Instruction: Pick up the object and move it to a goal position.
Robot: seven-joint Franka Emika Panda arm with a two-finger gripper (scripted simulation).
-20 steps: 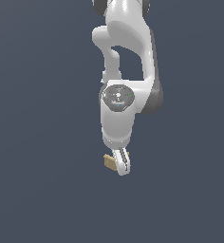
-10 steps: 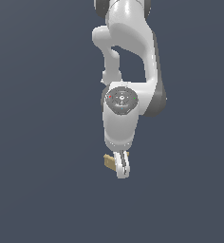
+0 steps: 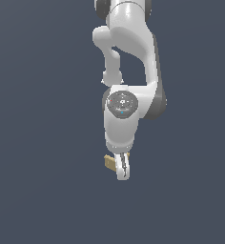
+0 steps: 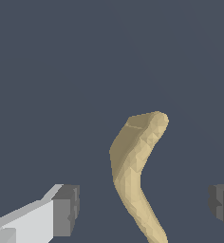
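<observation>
Here the released gripper (image 4: 142, 211) straddles the object (image 4: 135, 166) over featureless slate-grey ground (image 3: 38, 190)

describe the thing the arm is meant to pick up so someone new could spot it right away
Follow the white arm down to its gripper. The object is the small tan piece beside the fingertips, toward the exterior view's left. In the wrist view it is a curved, horn-like shape between the open pads, the only tan thing against the dark grey.
</observation>
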